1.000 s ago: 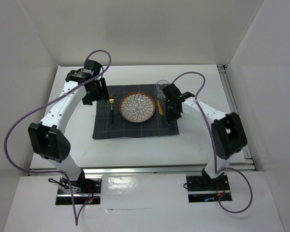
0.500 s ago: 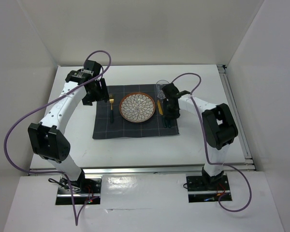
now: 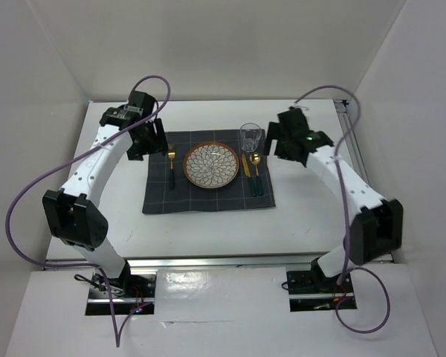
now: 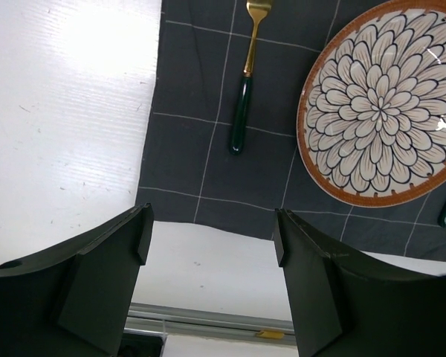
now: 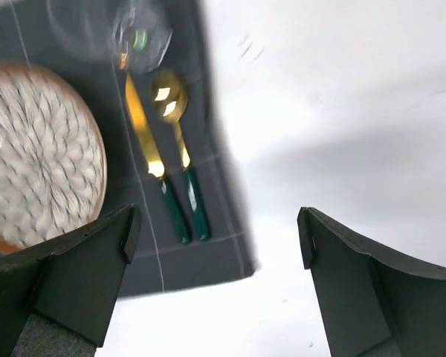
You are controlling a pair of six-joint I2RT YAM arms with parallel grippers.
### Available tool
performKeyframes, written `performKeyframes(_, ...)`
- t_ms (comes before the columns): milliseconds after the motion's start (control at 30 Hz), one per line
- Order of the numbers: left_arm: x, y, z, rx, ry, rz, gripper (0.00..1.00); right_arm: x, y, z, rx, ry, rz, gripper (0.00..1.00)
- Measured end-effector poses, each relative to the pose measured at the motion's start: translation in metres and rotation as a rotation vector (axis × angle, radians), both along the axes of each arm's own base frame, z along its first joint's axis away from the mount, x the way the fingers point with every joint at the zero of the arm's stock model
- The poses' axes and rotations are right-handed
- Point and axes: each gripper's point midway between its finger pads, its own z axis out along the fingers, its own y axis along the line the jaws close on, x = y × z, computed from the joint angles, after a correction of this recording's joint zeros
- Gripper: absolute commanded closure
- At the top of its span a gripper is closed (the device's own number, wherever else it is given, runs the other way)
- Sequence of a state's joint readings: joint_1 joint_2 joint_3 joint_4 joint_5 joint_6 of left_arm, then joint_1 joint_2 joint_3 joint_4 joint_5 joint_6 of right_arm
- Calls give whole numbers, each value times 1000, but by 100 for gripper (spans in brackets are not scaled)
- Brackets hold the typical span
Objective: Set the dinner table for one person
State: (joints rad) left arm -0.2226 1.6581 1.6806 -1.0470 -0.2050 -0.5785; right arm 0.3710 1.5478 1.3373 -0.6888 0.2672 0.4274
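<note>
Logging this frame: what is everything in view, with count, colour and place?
dinner table: one, white, under everything.
placemat: one, dark grey checked, table centre.
plate: one, floral with brown rim, mid-placemat.
fork: one, gold, green handle, left of plate.
knife: one, gold, green handle, right of plate.
spoon: one, gold, green handle, right of knife.
glass: one, clear, placemat's far right corner.
cables: two, purple, looping off the arms.
left gripper: one, black, open, placemat's far left corner.
right gripper: one, black, open, over bare table right of placemat.
</note>
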Motion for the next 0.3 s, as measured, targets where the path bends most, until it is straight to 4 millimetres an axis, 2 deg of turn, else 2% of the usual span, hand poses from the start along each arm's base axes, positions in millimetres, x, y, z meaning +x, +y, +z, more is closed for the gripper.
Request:
performKeyframes(67, 1, -3, 3, -14, -12, -7, 17, -2, -29, 32, 27, -105, -95, 1)
performKeyframes(133, 2, -5, 7, -29, -27, -15, 17, -12, -65, 51, 38, -175, -203, 1)
performKeyframes(200, 4, -8, 14, -46, -57, -24, 17, -22, -91, 54, 33, -198, -284, 1)
performKeyframes(300, 5, -11, 27, -66, -106, -39, 17, -32, -103, 46, 26, -192, -332, 1)
